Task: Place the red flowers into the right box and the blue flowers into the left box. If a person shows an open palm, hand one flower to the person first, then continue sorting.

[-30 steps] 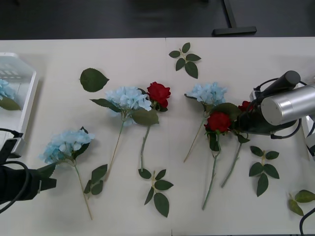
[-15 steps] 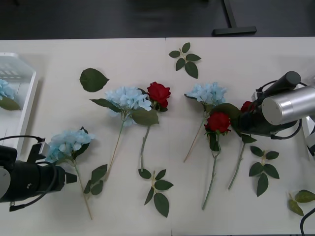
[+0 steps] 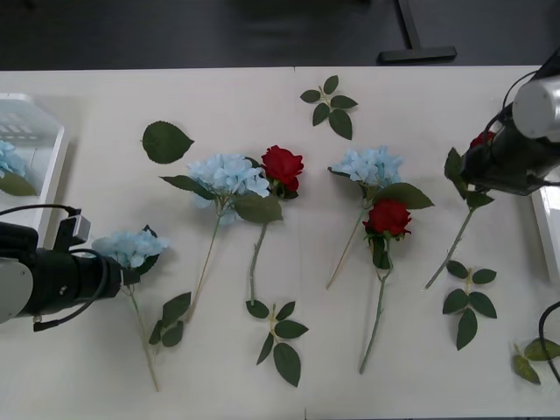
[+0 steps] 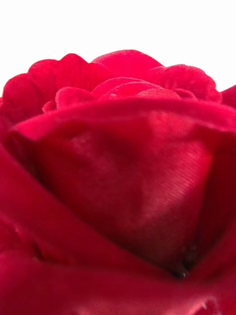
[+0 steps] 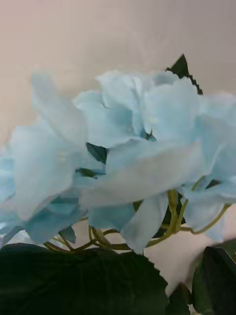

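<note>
Right arm: the right gripper (image 3: pixel 486 168) stood near the right end of the pale bench (image 3: pixel 236 96), just beside the shallow white plastic right box (image 3: pixel 549 229). A deep red artificial rose on a thin green stem (image 3: pixel 482 139) was at its tip, the bloom close against the wrist camera (image 4: pixel 118 162) and the stem trailing down and leftward toward the bench. The fingers were clenched on the rose.

Left arm: the left gripper (image 3: pixel 118 273) lay low at the left side of the bench, its tip at the pale sky-blue artificial hydrangea head (image 3: pixel 131 247), which was lying on the bench and crowded the wrist view (image 5: pixel 123 147). The state of its fingers could not be told. The white slotted left box (image 3: pixel 45 149) stood just beyond, with one blue head (image 3: pixel 7 161) already inside.

Assessment: the rose was judged ready for transfer. It should be carried fully over the rim before release, so that the long stem clears the edge and does not lever the flower out. On the left, the grasp should take the stem under the head, not the soft petals, which would likely slip. No open palm was seen.
</note>
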`<move>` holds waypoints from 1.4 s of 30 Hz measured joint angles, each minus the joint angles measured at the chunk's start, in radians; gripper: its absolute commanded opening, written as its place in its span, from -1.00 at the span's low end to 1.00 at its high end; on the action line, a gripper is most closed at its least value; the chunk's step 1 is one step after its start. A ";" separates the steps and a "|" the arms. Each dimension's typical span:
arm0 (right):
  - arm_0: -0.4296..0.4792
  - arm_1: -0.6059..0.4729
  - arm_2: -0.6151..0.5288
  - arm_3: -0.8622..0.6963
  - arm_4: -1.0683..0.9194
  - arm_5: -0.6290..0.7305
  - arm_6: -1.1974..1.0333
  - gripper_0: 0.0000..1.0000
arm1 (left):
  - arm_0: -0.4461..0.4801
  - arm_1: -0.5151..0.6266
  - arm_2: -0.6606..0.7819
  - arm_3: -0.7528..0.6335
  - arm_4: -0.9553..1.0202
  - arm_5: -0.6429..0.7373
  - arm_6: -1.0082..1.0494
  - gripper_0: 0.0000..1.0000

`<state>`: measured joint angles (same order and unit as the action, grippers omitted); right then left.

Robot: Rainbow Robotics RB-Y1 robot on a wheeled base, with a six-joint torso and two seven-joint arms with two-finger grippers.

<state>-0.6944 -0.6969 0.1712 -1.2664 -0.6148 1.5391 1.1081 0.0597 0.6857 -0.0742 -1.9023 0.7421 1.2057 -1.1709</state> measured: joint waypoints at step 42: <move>-0.141 -0.110 0.215 0.714 0.443 -0.647 0.614 0.41 | -0.042 0.088 -0.043 -0.156 -0.114 0.095 0.000 -1.00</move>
<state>-0.8358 -0.8066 0.3865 -0.5523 -0.1717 0.8919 1.7220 0.0179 0.7734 -0.1167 -2.0579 0.6278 1.3010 -1.1709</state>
